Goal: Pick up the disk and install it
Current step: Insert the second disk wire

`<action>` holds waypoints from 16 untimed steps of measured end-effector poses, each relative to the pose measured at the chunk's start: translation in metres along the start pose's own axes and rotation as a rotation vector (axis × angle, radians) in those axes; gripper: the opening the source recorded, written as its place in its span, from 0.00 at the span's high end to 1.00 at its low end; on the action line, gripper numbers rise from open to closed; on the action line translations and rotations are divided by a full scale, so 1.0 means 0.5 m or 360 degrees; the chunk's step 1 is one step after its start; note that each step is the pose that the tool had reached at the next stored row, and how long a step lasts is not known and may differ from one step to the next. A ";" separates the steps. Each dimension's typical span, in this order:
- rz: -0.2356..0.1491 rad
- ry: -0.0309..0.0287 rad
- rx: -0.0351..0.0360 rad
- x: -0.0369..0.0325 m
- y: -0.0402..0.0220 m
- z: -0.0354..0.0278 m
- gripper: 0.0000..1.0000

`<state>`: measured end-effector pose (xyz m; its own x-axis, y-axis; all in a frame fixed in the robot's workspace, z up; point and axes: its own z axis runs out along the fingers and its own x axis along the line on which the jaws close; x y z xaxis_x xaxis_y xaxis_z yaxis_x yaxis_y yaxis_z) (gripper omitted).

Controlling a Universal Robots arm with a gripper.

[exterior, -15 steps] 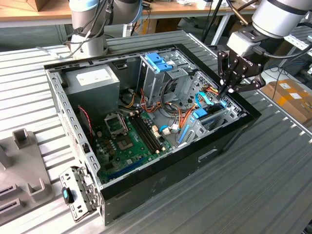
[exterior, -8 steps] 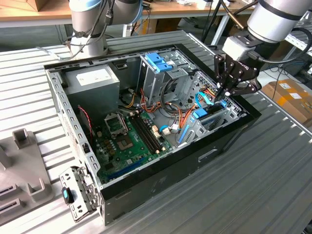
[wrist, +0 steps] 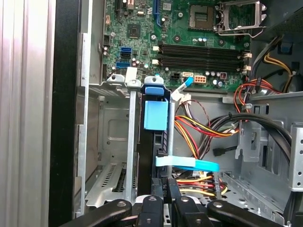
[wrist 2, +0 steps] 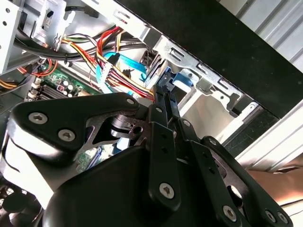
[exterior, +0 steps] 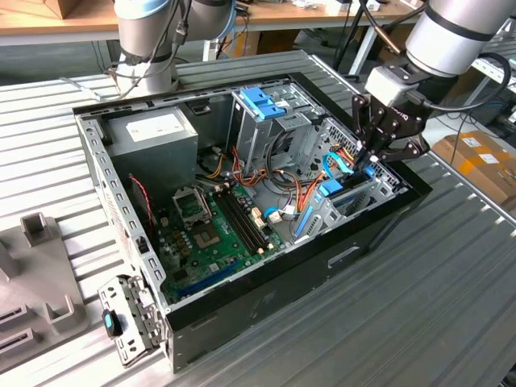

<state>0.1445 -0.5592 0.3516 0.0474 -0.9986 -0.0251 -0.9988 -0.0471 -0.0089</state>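
The claw [exterior: 372, 158] has its fingers together, clamped on the upper edge of the disk [wrist: 152, 142], up at the rim of the open computer case [exterior: 266, 302] at the corner on the exterior view's right. The disk stands on edge in a metal drive bay [wrist: 111, 137] (blue end tab [wrist: 155, 115] toward the green motherboard [wrist: 189, 38]), its long axis running from claw to motherboard. A flat blue cable [wrist: 189, 164] crosses beside it.
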 end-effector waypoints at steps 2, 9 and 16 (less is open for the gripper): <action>0.0001 0.00001 0.0000 0.000 0.000 0.001 0.84; 0.0001 0.00000 0.0000 0.002 0.000 0.002 0.84; 0.0001 0.00002 0.0000 0.002 0.002 0.004 0.84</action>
<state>0.1435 -0.5601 0.3493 0.0469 -0.9986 -0.0250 -0.9989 -0.0467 -0.0089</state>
